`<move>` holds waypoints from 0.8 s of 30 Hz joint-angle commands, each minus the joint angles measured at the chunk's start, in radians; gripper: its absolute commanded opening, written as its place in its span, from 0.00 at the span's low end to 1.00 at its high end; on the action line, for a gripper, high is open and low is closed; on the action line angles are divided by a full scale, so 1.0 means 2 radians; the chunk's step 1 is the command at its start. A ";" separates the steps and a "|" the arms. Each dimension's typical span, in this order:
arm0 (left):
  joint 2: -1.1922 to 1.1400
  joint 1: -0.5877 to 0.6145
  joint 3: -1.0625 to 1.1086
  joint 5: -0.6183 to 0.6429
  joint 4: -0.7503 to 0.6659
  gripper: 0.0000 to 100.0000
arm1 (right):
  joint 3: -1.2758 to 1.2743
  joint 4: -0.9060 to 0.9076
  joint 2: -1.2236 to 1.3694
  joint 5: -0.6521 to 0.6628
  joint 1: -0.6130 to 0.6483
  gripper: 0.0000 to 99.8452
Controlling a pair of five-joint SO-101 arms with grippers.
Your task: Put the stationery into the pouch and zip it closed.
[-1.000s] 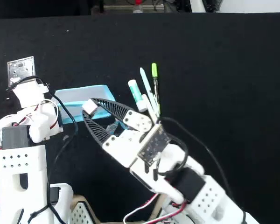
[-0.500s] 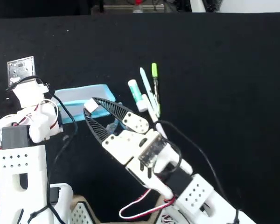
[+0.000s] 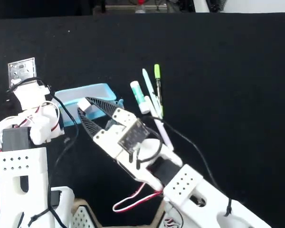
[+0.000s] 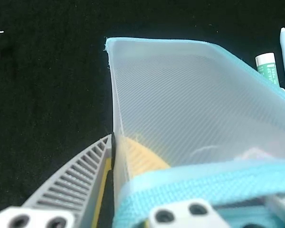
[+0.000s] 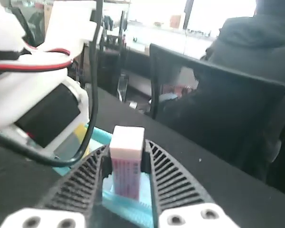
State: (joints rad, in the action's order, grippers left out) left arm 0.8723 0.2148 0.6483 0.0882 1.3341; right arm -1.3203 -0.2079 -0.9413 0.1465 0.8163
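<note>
Nearest, the right gripper (image 5: 127, 148) pinches an upright white eraser (image 3: 83, 105) in a pink sleeve, its print too blurred to read, just above the teal rim of the mesh pouch (image 3: 88, 90). The left gripper (image 4: 115, 145) is closed on the pouch's wall near a corner. Farther off, near the pouch, lie a glue stick (image 3: 138, 97) with a green label and several pens (image 3: 156, 76), and bare black table (image 3: 228, 71) stretches wide beyond them.

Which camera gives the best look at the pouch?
The left wrist view: the pouch is up close, mesh wall and blue edging plain. The high view shows it partly behind the arms; the right wrist view shows a blue strip by the right claw.
</note>
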 commanded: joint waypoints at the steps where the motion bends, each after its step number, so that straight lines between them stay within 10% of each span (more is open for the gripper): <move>1: -0.012 0.001 0.010 0.005 0.002 0.03 | 0.081 0.146 -0.002 -0.004 -0.005 0.01; 9: -0.012 0.001 0.010 0.005 0.001 0.03 | 0.240 0.445 -0.033 -0.004 -0.005 0.21; 19: -0.012 0.001 0.010 0.005 0.000 0.03 | 0.352 0.550 -0.037 -0.001 -0.017 0.15; 24: -0.012 0.001 0.010 0.005 0.001 0.03 | 0.379 0.569 -0.035 -0.004 -0.129 0.14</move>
State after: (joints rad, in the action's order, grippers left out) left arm 0.8723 0.2133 0.6513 0.0882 1.3341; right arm -0.6345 0.9198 -0.9889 0.1481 0.7319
